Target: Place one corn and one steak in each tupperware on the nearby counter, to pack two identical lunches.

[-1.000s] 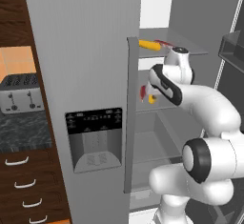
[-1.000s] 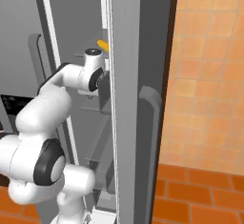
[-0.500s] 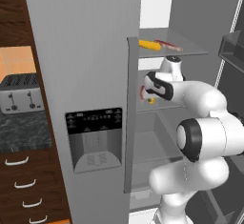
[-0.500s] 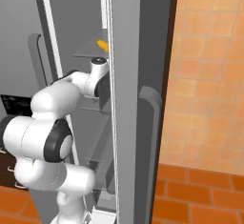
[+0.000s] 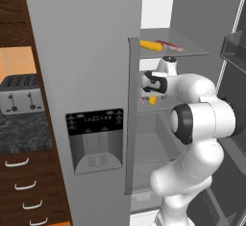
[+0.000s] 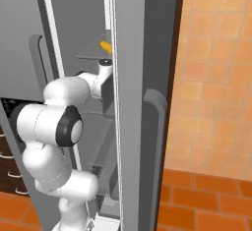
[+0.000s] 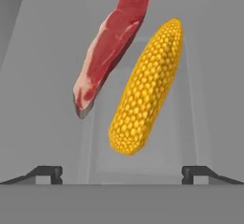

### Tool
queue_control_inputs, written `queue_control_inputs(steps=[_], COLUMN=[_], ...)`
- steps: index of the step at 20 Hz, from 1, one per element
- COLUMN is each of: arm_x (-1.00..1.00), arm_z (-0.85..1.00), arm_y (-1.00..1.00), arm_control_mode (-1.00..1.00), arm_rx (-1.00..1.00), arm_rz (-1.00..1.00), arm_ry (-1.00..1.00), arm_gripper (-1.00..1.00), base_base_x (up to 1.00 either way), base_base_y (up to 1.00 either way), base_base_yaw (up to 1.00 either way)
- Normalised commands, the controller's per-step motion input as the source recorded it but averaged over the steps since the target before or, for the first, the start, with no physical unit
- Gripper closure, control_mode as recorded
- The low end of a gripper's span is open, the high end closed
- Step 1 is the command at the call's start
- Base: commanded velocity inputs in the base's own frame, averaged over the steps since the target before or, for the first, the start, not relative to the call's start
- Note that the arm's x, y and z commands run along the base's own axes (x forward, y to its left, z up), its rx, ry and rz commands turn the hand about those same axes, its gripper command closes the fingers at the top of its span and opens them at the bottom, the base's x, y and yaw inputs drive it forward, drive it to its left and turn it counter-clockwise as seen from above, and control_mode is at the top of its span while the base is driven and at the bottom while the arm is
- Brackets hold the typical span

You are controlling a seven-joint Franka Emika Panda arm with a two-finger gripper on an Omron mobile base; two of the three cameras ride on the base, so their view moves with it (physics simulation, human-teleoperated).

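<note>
On the fridge's middle shelf (image 7: pixel 43 51) lie a yellow corn (image 7: pixel 145 87) and a flat red steak (image 7: pixel 112 39) side by side, the steak to the corn's left in the hand view. My gripper (image 7: pixel 121 173) hovers just short of them, open, with nothing between its fingertips (image 7: pixel 47 173). From the left base view the gripper (image 5: pixel 148 89) reaches over that corn (image 5: pixel 153 100). A second corn (image 5: pixel 150 45) and steak (image 5: pixel 169 45) rest on the upper shelf; that corn (image 6: pixel 105 46) also shows from the right. The tupperware is out of view. The counter (image 5: pixel 21 131) is at the left.
The fridge's closed left door (image 5: pixel 86 90) with its dispenser panel (image 5: pixel 95 141) stands just left of the hand. The open right door (image 6: pixel 142 102) hems the arm in on the other side. A toaster (image 5: pixel 19 94) sits on the counter above drawers (image 5: pixel 21 186).
The hand has dropped from just under the upper shelf to the middle shelf and edged left toward the corn and steak there. The elbow has swung in. The jaws stayed open.
</note>
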Motion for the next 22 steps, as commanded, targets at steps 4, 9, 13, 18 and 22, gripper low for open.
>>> queue_control_inputs(steps=[4,9,13,18,22], arm_x=[0.49,0.33,0.00,0.00,0.00], arm_z=[-0.44,-0.36,-0.27,0.00,0.00], arm_y=[-0.04,-0.10,-0.02,0.00,0.00], arm_control_mode=[-1.00,-1.00,-1.00,-1.00,-1.00], arm_rx=[0.00,0.00,0.00,0.00,0.00], arm_rz=[-0.03,-0.05,-0.04,0.00,0.00], arm_ry=[0.00,0.00,0.00,0.00,0.00], arm_gripper=[-1.00,-1.00,-1.00,-1.00,1.00], base_base_x=[0.00,0.00,0.00,0.00,0.00], base_base_y=[0.00,0.00,0.00,0.00,0.00], base_base_yaw=[0.00,0.00,0.00,0.00,0.00])
